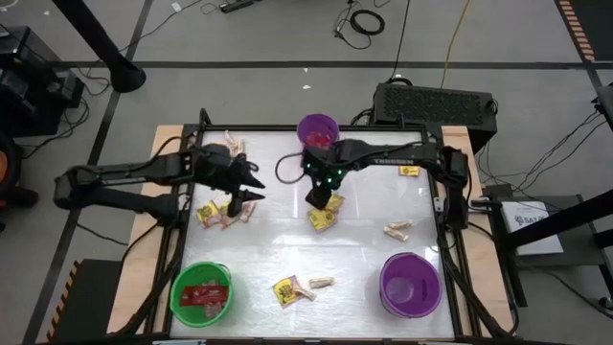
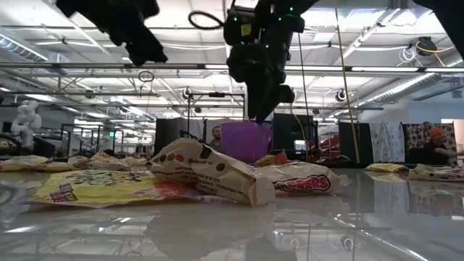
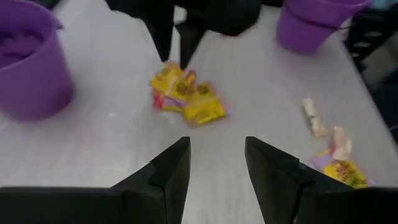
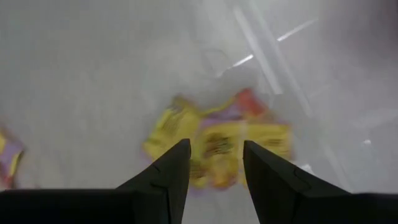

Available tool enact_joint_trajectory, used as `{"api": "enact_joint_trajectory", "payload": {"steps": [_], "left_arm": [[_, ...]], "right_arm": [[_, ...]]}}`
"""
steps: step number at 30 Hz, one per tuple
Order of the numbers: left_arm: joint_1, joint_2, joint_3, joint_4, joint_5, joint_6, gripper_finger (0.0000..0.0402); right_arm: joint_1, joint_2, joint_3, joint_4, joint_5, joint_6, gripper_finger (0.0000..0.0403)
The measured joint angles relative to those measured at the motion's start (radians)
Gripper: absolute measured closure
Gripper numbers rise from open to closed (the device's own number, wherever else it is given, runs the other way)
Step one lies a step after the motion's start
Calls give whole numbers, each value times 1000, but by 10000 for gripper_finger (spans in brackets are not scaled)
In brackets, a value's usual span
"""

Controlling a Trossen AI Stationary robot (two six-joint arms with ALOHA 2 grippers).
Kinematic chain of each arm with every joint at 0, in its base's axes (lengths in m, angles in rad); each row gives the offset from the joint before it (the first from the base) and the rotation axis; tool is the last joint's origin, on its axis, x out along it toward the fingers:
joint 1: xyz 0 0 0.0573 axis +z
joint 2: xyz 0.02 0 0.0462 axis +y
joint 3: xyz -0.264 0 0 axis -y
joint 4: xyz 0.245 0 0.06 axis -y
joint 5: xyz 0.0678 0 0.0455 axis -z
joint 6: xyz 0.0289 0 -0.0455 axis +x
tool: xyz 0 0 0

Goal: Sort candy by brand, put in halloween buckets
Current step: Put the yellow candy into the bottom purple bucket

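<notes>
Buckets, three: one green bucket (image 1: 201, 292) and two purple, the near purple bucket (image 1: 411, 284) level with the green one along the same table edge, the far purple bucket (image 1: 318, 130) at the opposite edge. Red packets (image 1: 201, 294): several inside the green bucket, number not countable. Yellow packets: one cluster (image 1: 326, 215) at mid-table, one cluster (image 1: 219, 214) on the green bucket's side, one packet (image 1: 284, 290) between green and near purple, one single (image 1: 409, 172). Tan twisted pieces: at least three loose.
</notes>
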Motion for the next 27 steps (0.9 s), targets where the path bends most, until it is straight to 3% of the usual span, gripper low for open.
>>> {"api": "enact_joint_trajectory", "payload": {"steps": [5, 8, 27], "left_arm": [[50, 45, 1, 60, 129, 14, 240], [51, 59, 1, 81, 130, 55, 240], [51, 128, 1, 127, 145, -46, 240]], "right_arm": [[41, 0, -29, -6, 59, 31, 261], [44, -1, -64, 15, 117, 64, 261], [44, 0, -281, 209, 83, 150, 261]]}}
